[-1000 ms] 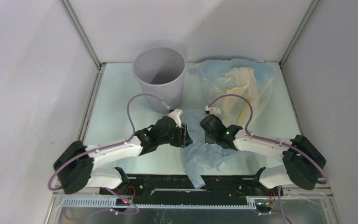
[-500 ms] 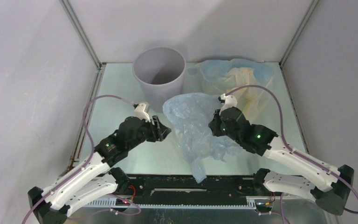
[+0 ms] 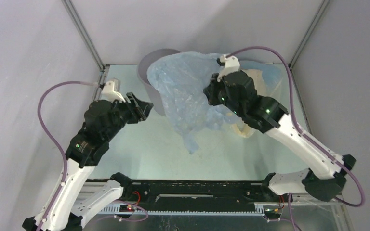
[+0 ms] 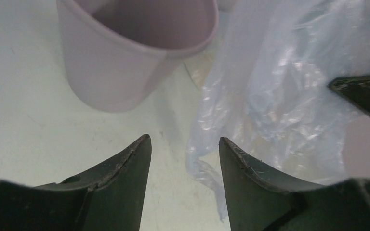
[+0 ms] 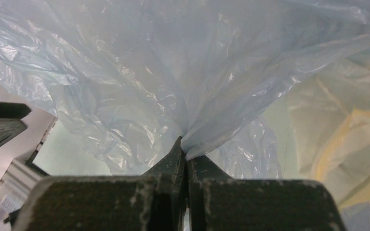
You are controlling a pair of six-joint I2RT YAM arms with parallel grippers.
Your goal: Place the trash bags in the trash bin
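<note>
My right gripper (image 5: 185,147) is shut on a bunched fold of a pale blue trash bag (image 3: 185,91) and holds it off the table. The bag hangs spread out and covers the right side of the light grey trash bin (image 3: 148,72) in the top view. My left gripper (image 3: 142,105) stands open and empty left of the hanging bag, just in front of the bin. In the left wrist view the bin (image 4: 125,57) is ahead to the left and the bag (image 4: 279,96) hangs to the right. More trash bags (image 3: 266,77), cream-yellow and pale blue, lie at the back right.
The cream-yellow bag (image 5: 347,120) lies on the table to the right of the held bag. Metal frame posts (image 3: 84,36) rise at the back corners by the grey walls. A dark part of the right arm (image 4: 366,94) shows at the right edge of the left wrist view.
The right arm has lifted the pale blue bag off the table and carried it back toward the bin. The left gripper has opened and drawn away to the left and back.
</note>
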